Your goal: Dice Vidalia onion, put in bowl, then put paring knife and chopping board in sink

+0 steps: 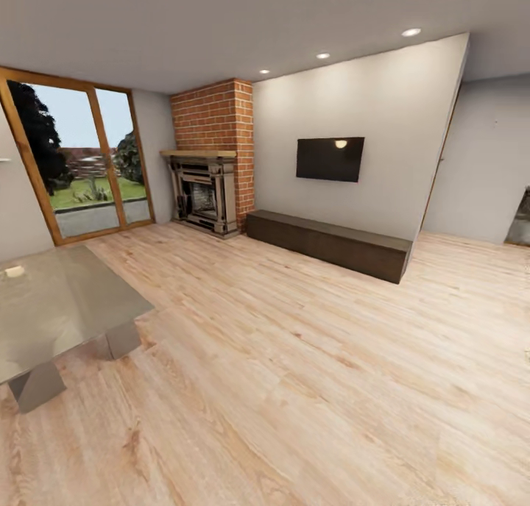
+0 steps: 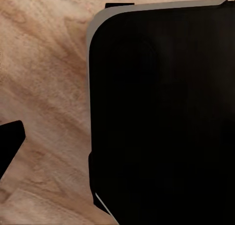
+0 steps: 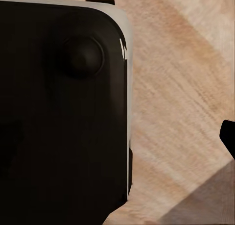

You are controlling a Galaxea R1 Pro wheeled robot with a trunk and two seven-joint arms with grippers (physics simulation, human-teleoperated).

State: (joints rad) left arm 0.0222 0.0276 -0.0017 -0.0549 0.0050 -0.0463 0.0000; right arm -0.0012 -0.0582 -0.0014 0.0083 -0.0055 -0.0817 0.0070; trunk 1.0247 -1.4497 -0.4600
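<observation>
One brick fireplace (image 1: pixel 210 190) beside wall television (image 1: pixel 330 158).

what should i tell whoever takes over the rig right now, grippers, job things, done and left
Grippers: whether they are open or shut cannot be told from the wrist views, which look down past a black rounded-corner body at the floor.
Surroundings: a living room, with light wood plank floor, red brick fireplace, wall-mounted black television, long dark low cabinet and grey glass-topped table.
Done: nothing shown.
Left: probably everything, starting with reaching the kitchen.
</observation>
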